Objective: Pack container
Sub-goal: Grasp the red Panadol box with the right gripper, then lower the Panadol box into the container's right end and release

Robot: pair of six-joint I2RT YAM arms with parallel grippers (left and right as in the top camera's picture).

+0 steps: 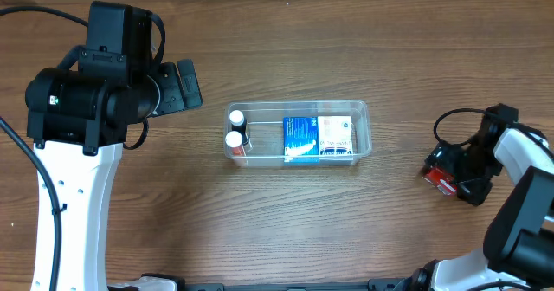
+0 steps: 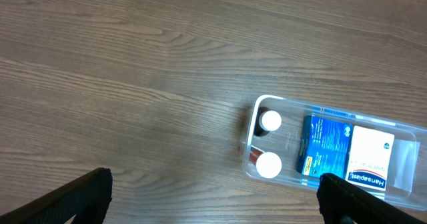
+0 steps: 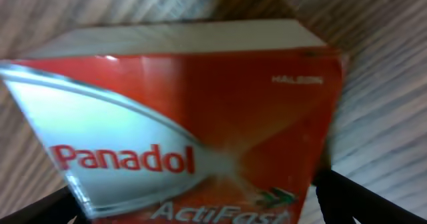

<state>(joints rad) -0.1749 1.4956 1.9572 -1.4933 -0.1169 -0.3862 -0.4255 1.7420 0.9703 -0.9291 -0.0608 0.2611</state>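
Chiefly, risk: the red box (image 3: 200,97), well right of the container (image 1: 299,106), may skew if we lift off-centre, then snag going in.
Writing: "Panadol ActiFast" on the red box; "Hansaplast" on the blue-and-white box (image 1: 316,138) inside the container.
Right gripper (image 3: 203,201): flanks the red box; grip we cannot tell.
Left gripper (image 2: 213,194): left of the container, spread wide, empty.
Container: midway between both grippers, bottles (image 1: 234,139) at its left end.

"Panadol ActiFast" and "HALEON" on the red box (image 3: 200,117), "Hansaplast" on the blue-and-white box (image 2: 347,154) in the container (image 2: 287,99)
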